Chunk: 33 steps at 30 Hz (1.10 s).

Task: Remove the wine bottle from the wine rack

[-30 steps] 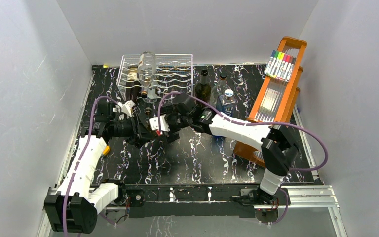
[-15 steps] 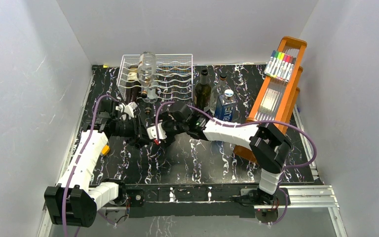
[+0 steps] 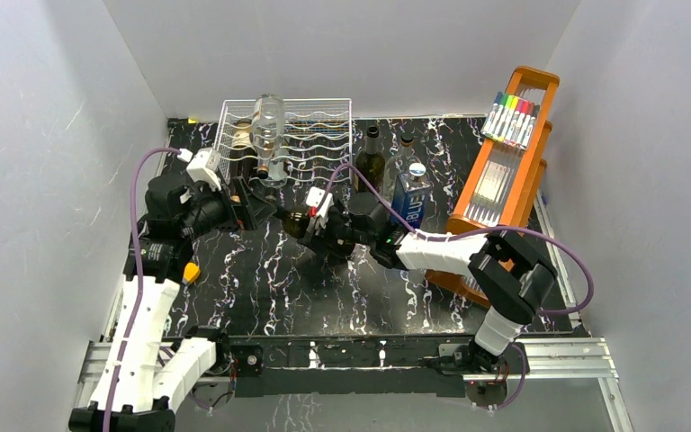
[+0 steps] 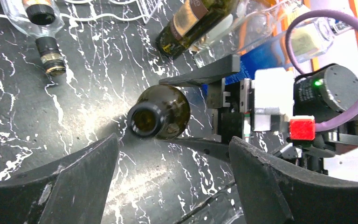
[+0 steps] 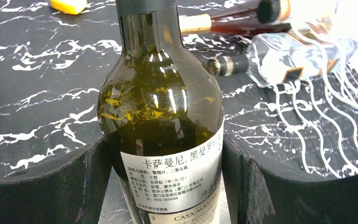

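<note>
Black marbled tabletop (image 3: 324,288) inside white walls, wire rack (image 3: 324,135) sitting at the back left. The wine bottle (image 5: 161,107) is already sitting off the rack, over open tabletop just in front of it. The right pincer (image 5: 164,149) is gripping it by the body at label height, a finger pressing each side. Its neck is pointing toward the left pincer (image 4: 173,144), which is hanging wide open and empty, near the mouth but not touching it. The bottle is hanging above the tabletop, not resting on it.

Risks, as I'm judging them:
- One pincer is carrying smooth round glass, so the bottle is likely to roll or slide in the grip, and the neck end could dip.
- The open left pincer is sitting close to the mouth. Any move inward is risking a knock that twists the bottle loose.
- The right arm is reaching past a standing dark bottle (image 3: 371,157) and a blue bottle (image 3: 411,198). A swing of the forearm could be tipping them.
- A clear bottle (image 3: 270,126) is lying on top of the rack, and a bump to the wire could be rolling it off.

Writing: the wine label is showing "卡萨曼尼" with smaller Chinese lines, a number "0592-5634550", and "CASA MAS…" cut off at the bottom. The blue bottle is reading "BLUE".
</note>
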Each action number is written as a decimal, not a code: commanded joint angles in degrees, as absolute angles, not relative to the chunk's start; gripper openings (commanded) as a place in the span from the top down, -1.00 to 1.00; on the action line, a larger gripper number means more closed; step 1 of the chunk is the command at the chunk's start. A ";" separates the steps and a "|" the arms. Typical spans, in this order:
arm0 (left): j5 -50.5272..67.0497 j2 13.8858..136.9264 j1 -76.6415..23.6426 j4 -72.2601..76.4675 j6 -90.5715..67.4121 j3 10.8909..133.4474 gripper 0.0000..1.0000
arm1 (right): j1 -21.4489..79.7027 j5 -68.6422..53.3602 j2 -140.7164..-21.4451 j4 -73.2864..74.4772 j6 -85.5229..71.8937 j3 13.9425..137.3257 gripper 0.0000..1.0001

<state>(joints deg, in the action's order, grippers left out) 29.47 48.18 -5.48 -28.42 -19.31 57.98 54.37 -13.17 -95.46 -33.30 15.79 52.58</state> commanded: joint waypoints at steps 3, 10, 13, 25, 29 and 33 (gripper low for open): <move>26.12 50.46 -5.69 -19.11 -27.22 53.83 -0.75 | 53.74 -9.43 -90.67 -42.49 9.54 52.76 0.28; 33.38 55.13 -6.24 -9.49 -27.99 51.00 -0.33 | 53.69 -9.32 -90.62 -41.84 9.33 53.35 0.28; 31.54 56.67 -8.06 -8.80 -25.28 51.81 -0.34 | 53.69 -9.40 -90.45 -41.60 9.06 53.26 0.27; 26.52 62.87 -13.06 -8.53 -18.63 57.12 0.73 | 53.70 -9.64 -86.99 -33.84 9.32 55.10 0.05; 25.97 64.74 -13.70 -10.43 -15.44 60.88 1.00 | 53.70 -5.62 -84.37 -23.01 8.36 58.49 -0.93; 27.81 66.53 -14.36 -11.42 -13.16 64.16 1.00 | 53.63 1.24 -78.83 -8.57 5.91 64.78 -0.96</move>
